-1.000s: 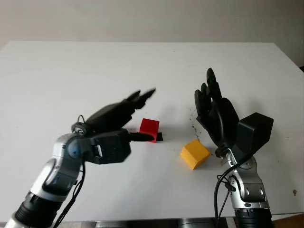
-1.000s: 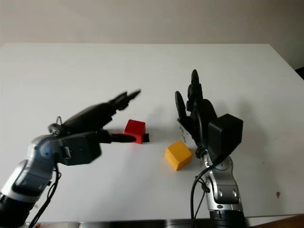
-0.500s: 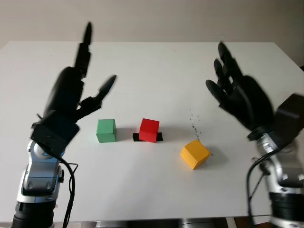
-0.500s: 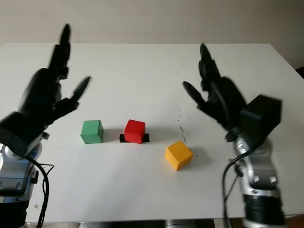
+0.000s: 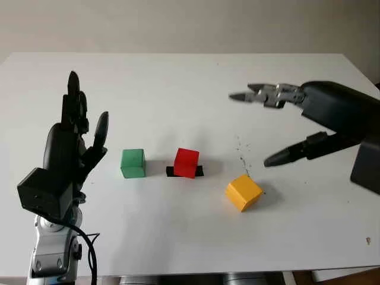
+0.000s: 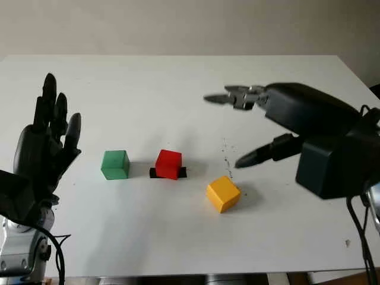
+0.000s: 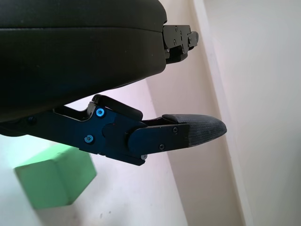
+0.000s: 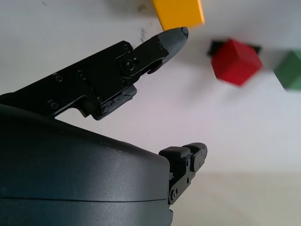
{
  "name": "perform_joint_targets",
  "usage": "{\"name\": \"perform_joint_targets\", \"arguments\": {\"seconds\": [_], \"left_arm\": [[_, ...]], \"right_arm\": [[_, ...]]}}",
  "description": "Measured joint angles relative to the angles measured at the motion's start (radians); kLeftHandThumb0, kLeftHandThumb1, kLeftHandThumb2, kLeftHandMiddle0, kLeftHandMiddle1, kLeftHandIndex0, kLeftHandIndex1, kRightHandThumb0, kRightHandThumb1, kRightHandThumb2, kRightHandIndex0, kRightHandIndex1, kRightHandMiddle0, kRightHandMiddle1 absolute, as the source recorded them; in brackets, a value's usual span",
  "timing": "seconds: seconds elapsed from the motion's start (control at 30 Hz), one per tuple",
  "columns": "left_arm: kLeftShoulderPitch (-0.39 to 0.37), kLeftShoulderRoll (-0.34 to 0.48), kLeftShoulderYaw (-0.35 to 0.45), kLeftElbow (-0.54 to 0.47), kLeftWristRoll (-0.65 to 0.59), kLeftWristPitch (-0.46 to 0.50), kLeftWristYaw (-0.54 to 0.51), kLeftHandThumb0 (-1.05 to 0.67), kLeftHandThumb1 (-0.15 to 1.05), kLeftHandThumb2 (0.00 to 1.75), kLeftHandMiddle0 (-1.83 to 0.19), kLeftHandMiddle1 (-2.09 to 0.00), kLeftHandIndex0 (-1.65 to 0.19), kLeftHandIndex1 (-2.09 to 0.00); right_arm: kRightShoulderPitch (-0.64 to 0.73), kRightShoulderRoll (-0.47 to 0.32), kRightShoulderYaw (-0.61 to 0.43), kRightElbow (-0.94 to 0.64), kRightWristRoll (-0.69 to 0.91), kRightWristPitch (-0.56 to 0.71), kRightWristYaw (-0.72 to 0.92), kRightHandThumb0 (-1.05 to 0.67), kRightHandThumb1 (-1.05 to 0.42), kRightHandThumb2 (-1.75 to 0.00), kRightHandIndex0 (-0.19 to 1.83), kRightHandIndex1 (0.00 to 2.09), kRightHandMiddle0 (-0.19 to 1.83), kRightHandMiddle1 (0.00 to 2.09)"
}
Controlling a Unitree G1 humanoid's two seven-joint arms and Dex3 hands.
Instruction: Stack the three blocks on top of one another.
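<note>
The left hand (image 5: 68, 154) is hovering open and upright over the desk's (image 5: 178, 77) left side, holding nothing, with the green block (image 5: 133, 163) sitting just to its right. Beside that block, near the desk's middle, the red block (image 5: 186, 162) is sitting on a small black strip (image 5: 200, 171), and the yellow block (image 5: 243, 192) is lying turned at an angle toward the near edge. The right hand (image 5: 279, 127) is reaching in open and empty from the right edge, hanging above and just beyond the yellow block without touching it.
</note>
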State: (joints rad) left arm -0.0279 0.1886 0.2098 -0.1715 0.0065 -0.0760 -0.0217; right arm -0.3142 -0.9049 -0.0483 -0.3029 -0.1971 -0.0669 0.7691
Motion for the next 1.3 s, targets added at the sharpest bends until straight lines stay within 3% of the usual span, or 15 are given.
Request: {"name": "perform_joint_targets", "arguments": {"seconds": [0.53, 0.83, 1.3], "left_arm": [[0.021, 0.001, -0.022, -0.010, 0.050, 0.019, 0.002, -0.64, 1.05, 0.51, 0.07, -0.06, 0.07, -0.06], [0.021, 0.003, -0.030, -0.012, 0.070, 0.031, 0.002, -0.65, 1.05, 0.49, 0.05, -0.06, 0.05, -0.07], [0.022, 0.012, -0.032, -0.012, 0.098, 0.030, 0.002, -0.64, 1.05, 0.48, 0.04, -0.05, 0.05, -0.05]], "right_arm": [[0.123, 0.033, 0.104, 0.004, -0.171, -0.116, -0.078, -0.55, -0.78, -0.05, 0.14, 0.05, 0.30, 0.05], [0.179, 0.051, 0.115, 0.024, -0.176, -0.158, -0.112, -0.56, -0.77, -0.05, 0.12, 0.04, 0.30, 0.05], [0.215, 0.091, 0.129, 0.093, -0.245, -0.251, -0.240, -0.45, -0.78, -0.06, 0.22, 0.08, 0.47, 0.11]]}}
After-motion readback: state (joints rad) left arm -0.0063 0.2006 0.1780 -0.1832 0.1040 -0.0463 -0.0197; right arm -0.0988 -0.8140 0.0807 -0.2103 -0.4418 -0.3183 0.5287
